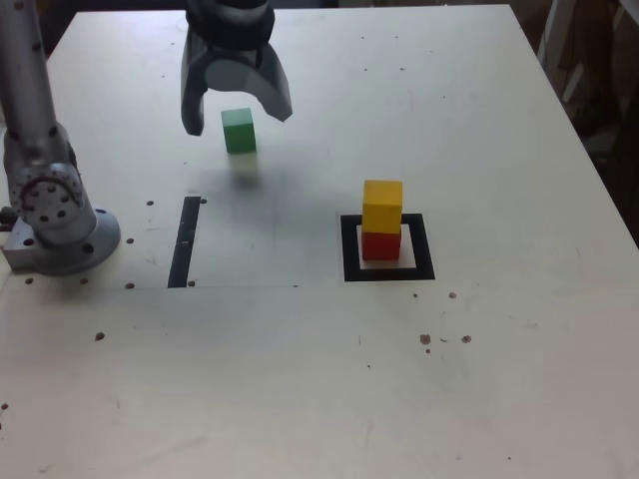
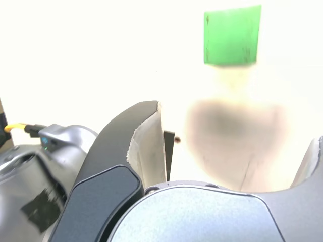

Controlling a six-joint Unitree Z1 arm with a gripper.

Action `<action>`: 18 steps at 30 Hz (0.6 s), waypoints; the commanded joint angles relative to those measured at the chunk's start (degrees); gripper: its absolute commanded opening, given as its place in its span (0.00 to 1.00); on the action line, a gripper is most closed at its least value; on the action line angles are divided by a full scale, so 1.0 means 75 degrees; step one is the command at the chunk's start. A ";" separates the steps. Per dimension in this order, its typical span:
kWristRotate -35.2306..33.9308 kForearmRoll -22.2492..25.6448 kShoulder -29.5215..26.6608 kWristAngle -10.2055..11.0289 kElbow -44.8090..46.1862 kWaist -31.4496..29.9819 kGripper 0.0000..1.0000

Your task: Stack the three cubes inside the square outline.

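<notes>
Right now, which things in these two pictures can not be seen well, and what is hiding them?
- Red cube: exterior view, its top is covered by the yellow cube.
- Gripper: exterior view, its upper part is cut off by the top edge.
- Green cube: wrist view, glare washes out the table round it.
- Stack and square outline: absent from the wrist view.

Exterior view: even, moderate illumination; image soft and slightly grainy. A diffuse shadow lies on the table (image 1: 300, 379) below the gripper (image 1: 236, 112). Wrist view: strongly overexposed, table washed out to white; near gripper parts sharp.
</notes>
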 commanded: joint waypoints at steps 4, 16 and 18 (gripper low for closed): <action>0.0230 -0.0506 0.0022 0.0101 0.0457 0.0530 0.99; 0.0562 -0.1192 0.0626 0.0270 0.0609 0.1187 0.97; 0.0642 -0.1304 0.0771 0.0275 0.0581 0.1322 0.96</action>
